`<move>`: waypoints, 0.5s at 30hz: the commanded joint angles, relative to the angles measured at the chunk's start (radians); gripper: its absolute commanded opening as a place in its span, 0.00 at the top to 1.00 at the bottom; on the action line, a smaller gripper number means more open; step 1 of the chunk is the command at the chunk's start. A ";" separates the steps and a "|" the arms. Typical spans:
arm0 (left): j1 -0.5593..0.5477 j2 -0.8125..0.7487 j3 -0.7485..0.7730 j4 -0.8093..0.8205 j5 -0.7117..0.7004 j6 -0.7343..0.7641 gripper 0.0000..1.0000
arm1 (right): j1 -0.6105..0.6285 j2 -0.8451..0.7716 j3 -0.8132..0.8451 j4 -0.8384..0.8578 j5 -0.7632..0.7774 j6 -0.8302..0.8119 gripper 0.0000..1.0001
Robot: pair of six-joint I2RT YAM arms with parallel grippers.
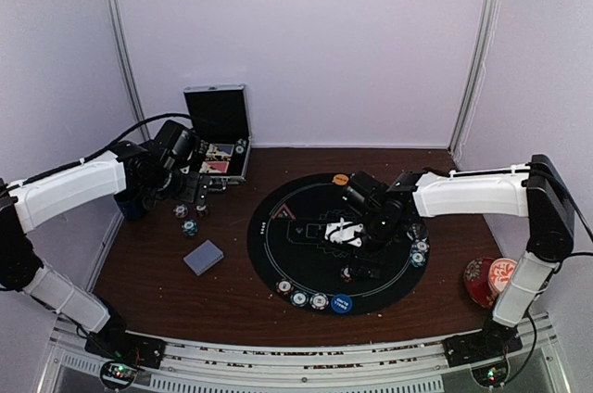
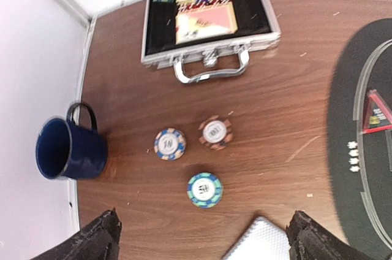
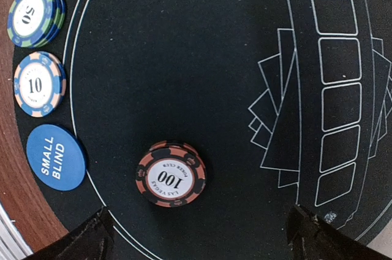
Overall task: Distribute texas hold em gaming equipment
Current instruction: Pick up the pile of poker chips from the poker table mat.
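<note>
Over the mat (image 3: 184, 57), our right gripper (image 3: 205, 235) hangs released above the 100 chip (image 3: 171, 174); our left gripper (image 2: 205, 241) gapes too. A skewed pinch could flick the chip away.

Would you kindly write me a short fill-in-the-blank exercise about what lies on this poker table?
1. The round blue button disc on the black felt mat reads SMALL ____.
2. The dark orange-edged poker chip beside it shows the number ____.
3. The silver metal case has its lid ____.
4. On the brown wooden table in front of that case lie ____ loose poker chips.
Missing words: BLIND; 100; open; three.
</note>
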 commanded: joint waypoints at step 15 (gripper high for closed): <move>0.043 0.017 -0.060 0.115 0.031 0.035 0.02 | 0.031 0.102 -0.013 0.076 0.034 -0.013 0.03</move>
